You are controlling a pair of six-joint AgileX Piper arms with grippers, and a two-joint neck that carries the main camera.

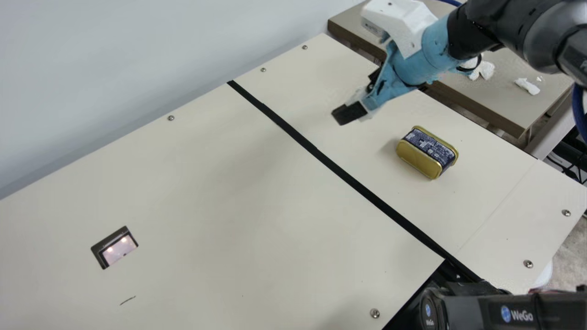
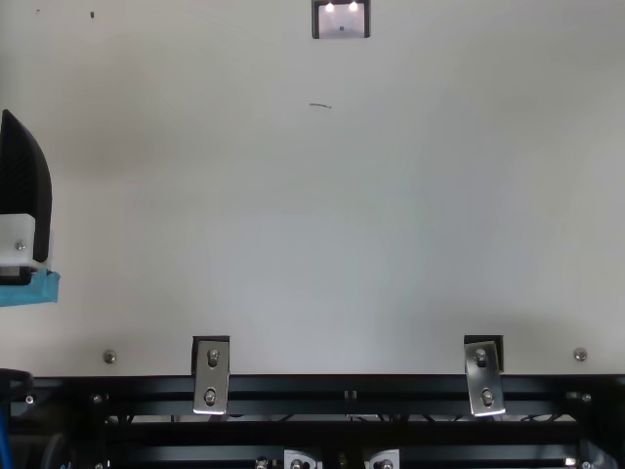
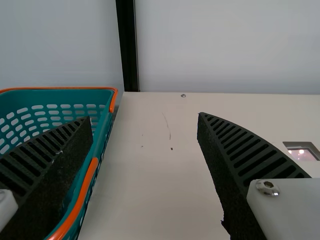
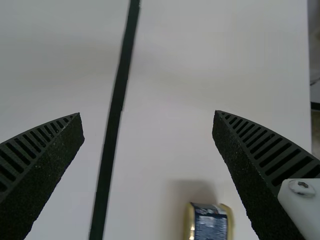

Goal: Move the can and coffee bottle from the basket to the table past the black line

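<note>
The gold can with a dark blue label (image 1: 427, 151) lies on the table right of the black line (image 1: 321, 156) in the main view. Above the table beyond that line hangs my right gripper (image 1: 349, 113), up and left of the can; in the right wrist view the gripper (image 4: 148, 115) is open and empty, the can (image 4: 210, 225) partly cut off below. At the top view's left edge is part of my left gripper (image 2: 24, 186). Seen from its wrist, the left gripper (image 3: 141, 118) is open, holding nothing, beside the teal basket with orange rim (image 3: 85, 187).
A pale wall (image 1: 114, 55) borders the table (image 1: 206, 206), which has a dark-framed square inset (image 1: 114, 247). A lower side table (image 1: 495, 98) with white scraps stands past the right edge. Metal brackets (image 2: 211, 376) sit along the black front rail.
</note>
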